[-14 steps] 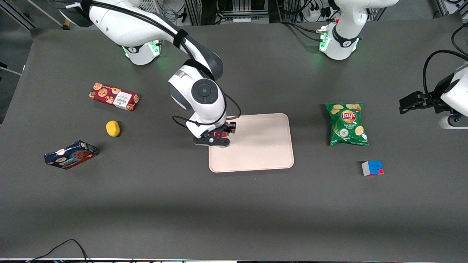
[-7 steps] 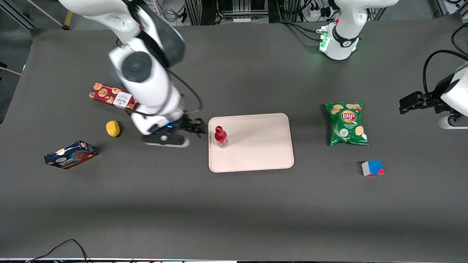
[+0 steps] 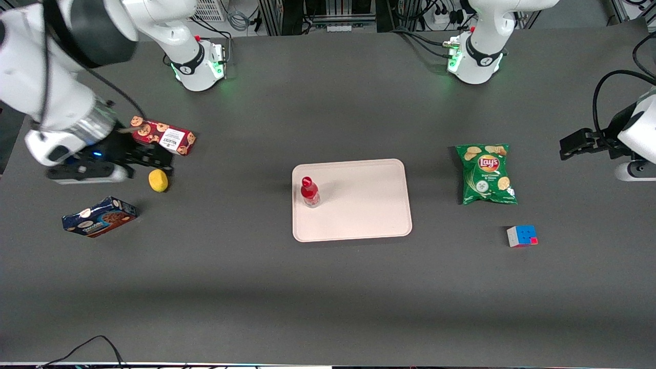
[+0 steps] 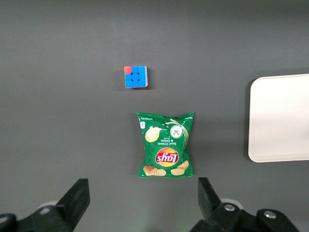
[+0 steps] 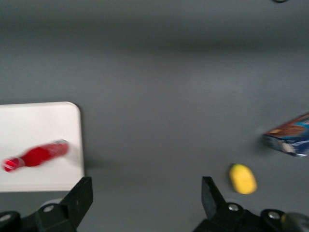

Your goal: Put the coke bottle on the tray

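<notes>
Bottle [image 3: 309, 191] upright on tray [image 3: 369, 205], near edge toward working arm. My gripper [image 3: 154, 160] released it, swung away within last second, now above lemon [image 3: 158, 180], fingers apart, empty. I judge placement done.

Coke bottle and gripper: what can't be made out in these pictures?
- Coke bottle, standing on the tray: label script too small in the front view, motion-blurred in the right wrist view.
- Gripper, open near the lemon: its height over the table is unclear from above.
- Red cookie box: one end hidden by the arm.
</notes>
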Available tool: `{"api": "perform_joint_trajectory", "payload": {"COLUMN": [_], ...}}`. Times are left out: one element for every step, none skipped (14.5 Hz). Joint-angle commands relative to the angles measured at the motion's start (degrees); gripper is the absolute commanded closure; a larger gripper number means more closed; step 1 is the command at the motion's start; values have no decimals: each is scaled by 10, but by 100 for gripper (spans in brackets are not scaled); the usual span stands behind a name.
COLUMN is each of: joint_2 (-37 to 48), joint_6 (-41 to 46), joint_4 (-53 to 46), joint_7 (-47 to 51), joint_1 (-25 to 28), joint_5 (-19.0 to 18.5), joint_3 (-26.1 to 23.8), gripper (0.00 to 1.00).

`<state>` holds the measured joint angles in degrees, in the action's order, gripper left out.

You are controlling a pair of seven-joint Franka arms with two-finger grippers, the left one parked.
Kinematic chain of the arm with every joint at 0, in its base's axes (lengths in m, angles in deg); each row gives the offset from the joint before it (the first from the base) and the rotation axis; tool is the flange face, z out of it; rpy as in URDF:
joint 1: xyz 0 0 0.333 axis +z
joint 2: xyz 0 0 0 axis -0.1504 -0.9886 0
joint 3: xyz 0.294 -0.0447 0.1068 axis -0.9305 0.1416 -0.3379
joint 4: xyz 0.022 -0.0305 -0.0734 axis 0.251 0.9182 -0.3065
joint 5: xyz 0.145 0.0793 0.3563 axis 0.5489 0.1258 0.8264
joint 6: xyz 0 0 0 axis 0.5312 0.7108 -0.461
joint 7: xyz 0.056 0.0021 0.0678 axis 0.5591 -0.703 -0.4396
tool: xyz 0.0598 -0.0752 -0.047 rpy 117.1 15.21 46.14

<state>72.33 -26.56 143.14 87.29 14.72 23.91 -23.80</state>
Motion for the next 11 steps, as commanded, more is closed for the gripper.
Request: {"api": "perform_joint_trajectory", "payload": {"joint_2": [92,98,98,97,94,90,87,86,86,87,88], "joint_6": [-11,-5,15,24,32,38,46,53,57,58,61], "joint_4": [100,101,98,94,89,78,65,58,56,56,56], "joint_7": [-110,-111,-110,-111,-111,-111,-111,-111,-111,-111,-112], "joint_1": [3,3,3,3,3,3,4,4,5,5,4], "joint_5": [19,17,13,12,12,13,12,-1,-17,-18,-18], "joint_3": [80,87,88,94,106,114,114,114,113,113,113], "gripper": [0,0,0,0,0,0,0,0,0,0,0]}}
